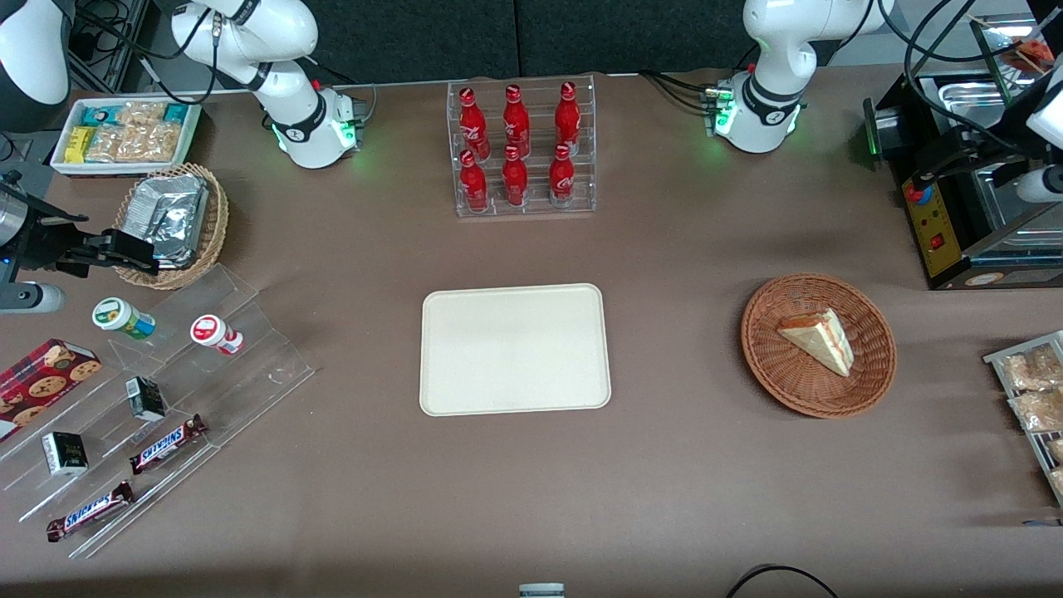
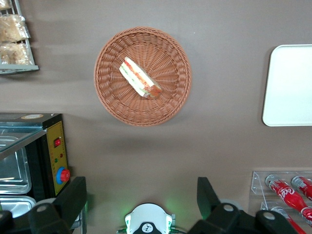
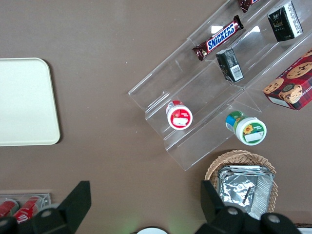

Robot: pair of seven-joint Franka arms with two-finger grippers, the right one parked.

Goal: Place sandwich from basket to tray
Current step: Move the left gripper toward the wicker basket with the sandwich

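Front view: sandwich [image 1: 818, 339] lies in the reddish-brown basket [image 1: 818, 345], a pale wedge with its red-green filling edge turned toward the working arm's end of the table. Basket sits on the brown table [image 1: 681, 465], well apart from the cream tray [image 1: 515, 349], which is bare. Rack of red bottles [image 1: 521, 149] stands farther from the camera than the tray. Black oven-like machine [image 1: 963, 199] is near the basket, farther from the camera. Left gripper itself can be made out in this view.

Left wrist view: gripper [image 2: 141, 200] hangs high above the table, jaws spread wide, holding nothing, both dark fingers [image 2: 73, 197] apart. Sandwich [image 2: 140, 78] rests inside basket [image 2: 142, 76], off centre. Tray [image 2: 288, 85] corner shows, apart from basket.

Right wrist view: tray [image 3: 27, 102] edge, clear stepped stand [image 3: 214, 92] with Snickers bar [image 3: 218, 38], tan basket of foil packets [image 3: 243, 183].
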